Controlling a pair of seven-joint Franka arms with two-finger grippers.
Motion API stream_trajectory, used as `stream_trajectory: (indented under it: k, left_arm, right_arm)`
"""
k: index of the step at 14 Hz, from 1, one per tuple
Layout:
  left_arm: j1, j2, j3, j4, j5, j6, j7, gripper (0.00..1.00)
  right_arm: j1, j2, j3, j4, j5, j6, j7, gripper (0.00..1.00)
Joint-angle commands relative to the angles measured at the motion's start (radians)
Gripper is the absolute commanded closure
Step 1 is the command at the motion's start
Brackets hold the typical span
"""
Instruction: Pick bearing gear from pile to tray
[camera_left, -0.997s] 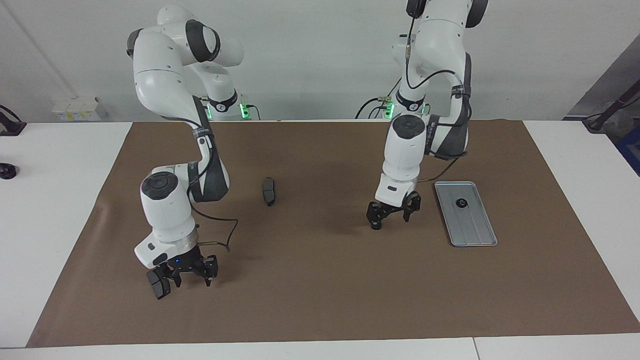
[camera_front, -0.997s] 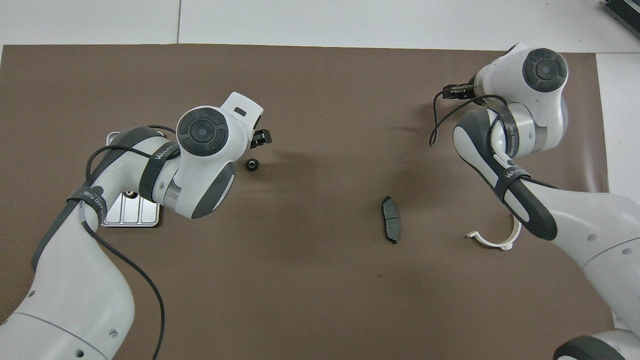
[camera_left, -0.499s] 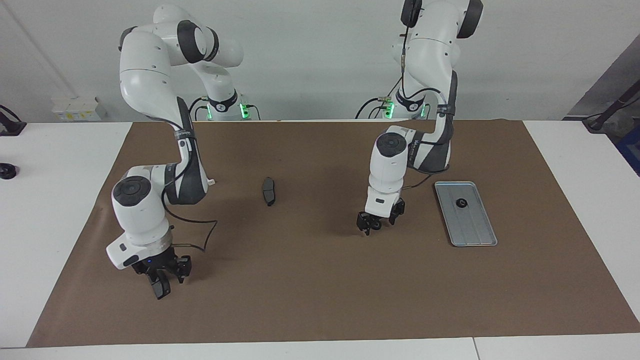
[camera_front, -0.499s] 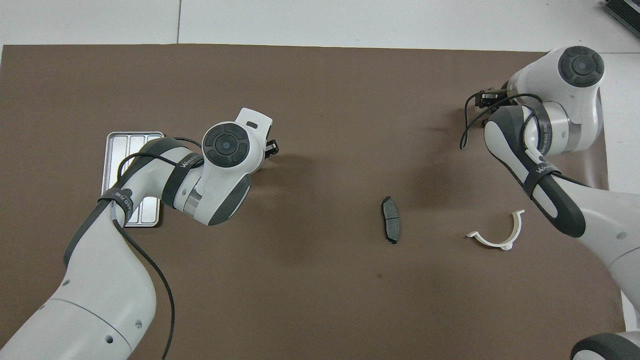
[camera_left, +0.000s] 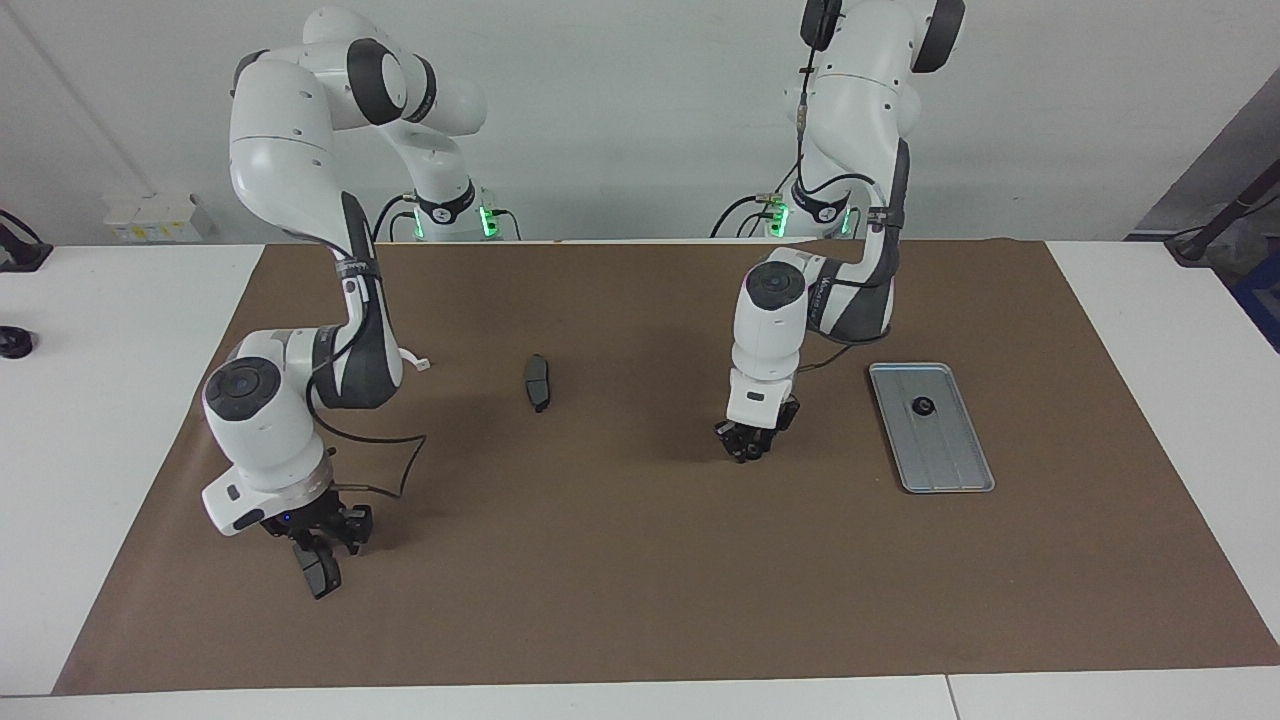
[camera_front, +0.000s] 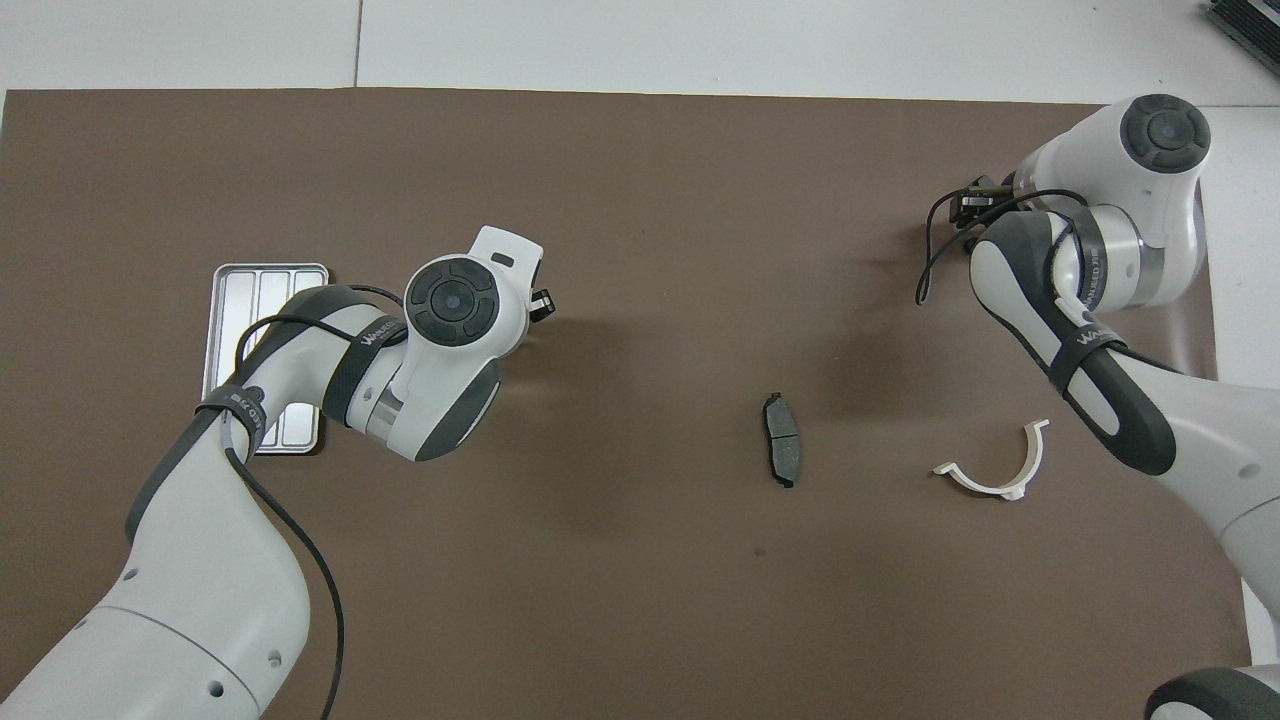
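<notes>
Black and small, the gear (camera_left: 743, 452) sits on the mat beside the tray (camera_left: 958, 470); my left tool (camera_left: 745, 450) pinches it. It looks rigid, light, likely slick, best gripped across the rim. My right tool (camera_left: 318, 572) is open near a pad (camera_left: 320, 575).

silver-grey ridged tray (camera_left: 945, 455) holding a black gear (camera_left: 922, 406); dark grey brake pad (camera_left: 537, 382), white bracket (camera_front: 993, 470), brown mat (camera_left: 640, 560).

Brown mat (camera_left: 640, 560) across a white table (camera_left: 110, 400)
</notes>
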Motion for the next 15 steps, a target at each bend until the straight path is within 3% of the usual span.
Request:
stream_trajectory:
  k: [1,4,7,12,15]
  left_arm:
    - [-0.004,-0.022,0.013,-0.038,0.011,0.0,-0.02,1.0]
    - [0.008,-0.029,0.016,0.004,0.013,-0.058,0.001,1.0]
    - [0.076,-0.136,0.015,-0.001,0.01,-0.118,0.157,1.0]
    - [0.287,-0.229,0.012,0.002,-0.101,-0.206,0.573,1.0]
    - [0.378,-0.244,0.013,-0.037,-0.126,-0.209,0.678,1.0]
  right_arm:
    - [-0.011,-0.034,0.012,-0.033,0.019,-0.041,0.017,0.41]
    - [-0.007,-0.041,0.012,-0.031,0.042,-0.087,0.03,0.45]
    - [0.002,-0.044,0.012,-0.033,0.045,-0.1,0.061,0.45]
    - [0.005,-0.045,0.012,-0.038,0.047,-0.101,0.066,0.49]
    - [0.005,-0.047,0.012,-0.044,0.047,-0.101,0.067,0.52]
